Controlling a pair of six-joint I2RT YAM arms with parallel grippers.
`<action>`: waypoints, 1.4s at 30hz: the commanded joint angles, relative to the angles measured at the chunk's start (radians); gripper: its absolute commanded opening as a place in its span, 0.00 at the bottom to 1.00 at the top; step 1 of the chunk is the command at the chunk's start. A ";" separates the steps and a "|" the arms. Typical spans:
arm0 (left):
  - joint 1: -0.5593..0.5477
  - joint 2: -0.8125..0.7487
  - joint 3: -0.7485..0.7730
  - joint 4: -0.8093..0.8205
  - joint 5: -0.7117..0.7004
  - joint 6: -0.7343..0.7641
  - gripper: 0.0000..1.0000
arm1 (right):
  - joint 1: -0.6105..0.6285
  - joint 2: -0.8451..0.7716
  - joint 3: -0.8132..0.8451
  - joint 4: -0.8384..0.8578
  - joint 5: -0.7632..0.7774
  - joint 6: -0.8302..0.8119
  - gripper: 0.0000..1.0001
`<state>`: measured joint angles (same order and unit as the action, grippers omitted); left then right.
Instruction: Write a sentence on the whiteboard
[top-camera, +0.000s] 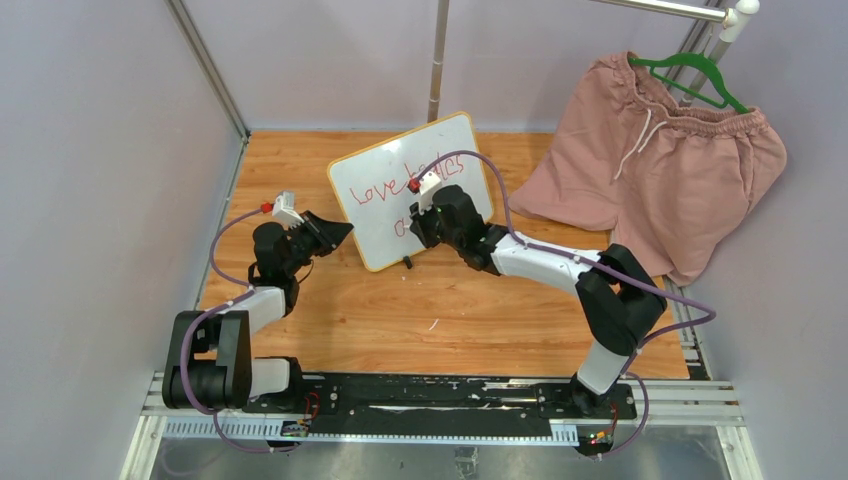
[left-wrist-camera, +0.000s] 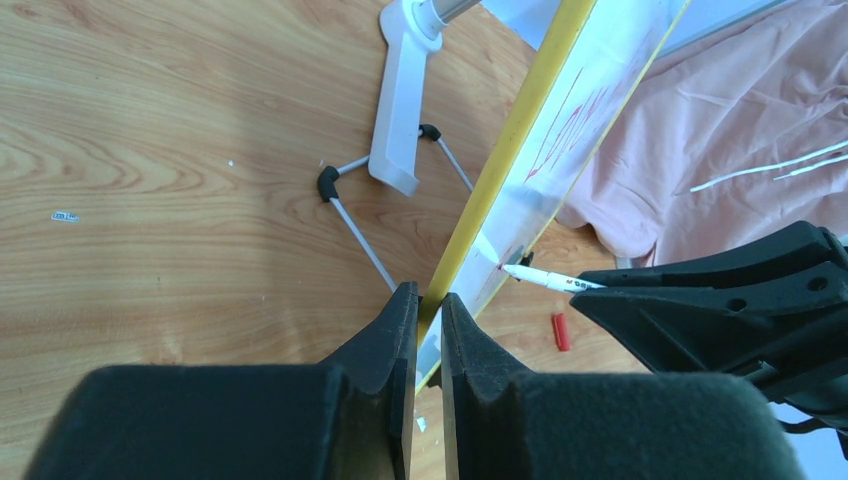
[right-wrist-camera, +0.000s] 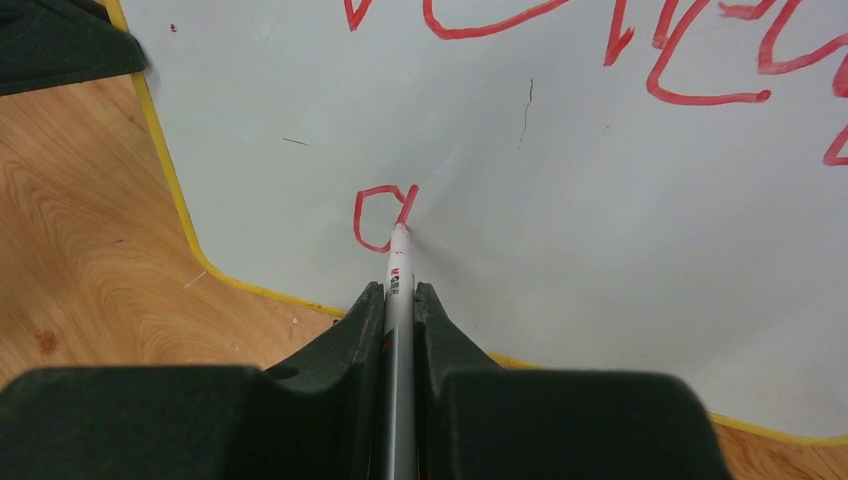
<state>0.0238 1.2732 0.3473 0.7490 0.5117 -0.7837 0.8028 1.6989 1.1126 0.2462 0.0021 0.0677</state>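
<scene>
The whiteboard (top-camera: 450, 140), yellow-framed, stands tilted on the wooden table. The sentence (top-camera: 372, 190) is red cursive: one line near the top and the start of a second line lower down. My left gripper (top-camera: 345, 232) is shut on the board's left yellow edge (left-wrist-camera: 520, 120), its jaws (left-wrist-camera: 430, 300) pinching the frame. My right gripper (top-camera: 425, 215) is shut on a white marker (right-wrist-camera: 400, 270). The marker tip touches the board (right-wrist-camera: 600, 250) at a small red looped letter (right-wrist-camera: 372, 215). From the left wrist view the marker (left-wrist-camera: 545, 277) meets the board face.
A red marker cap (left-wrist-camera: 561, 331) lies on the table in front of the board. Pink shorts (top-camera: 660, 170) on a green hanger (top-camera: 690, 70) lie at the back right. A metal pole (top-camera: 437, 60) with a white foot (left-wrist-camera: 400, 100) stands behind the board. Walls enclose both sides.
</scene>
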 joint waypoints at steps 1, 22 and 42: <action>0.001 -0.019 -0.005 0.007 -0.009 0.006 0.00 | -0.004 0.003 -0.027 -0.008 0.034 0.008 0.00; 0.001 -0.027 -0.008 0.007 -0.008 0.006 0.00 | -0.022 -0.114 0.010 -0.035 0.018 0.016 0.00; -0.001 -0.026 -0.005 0.007 -0.007 0.006 0.00 | -0.053 0.015 0.164 -0.069 0.013 0.002 0.00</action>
<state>0.0235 1.2667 0.3470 0.7490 0.5125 -0.7837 0.7628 1.6943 1.2423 0.2001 0.0227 0.0818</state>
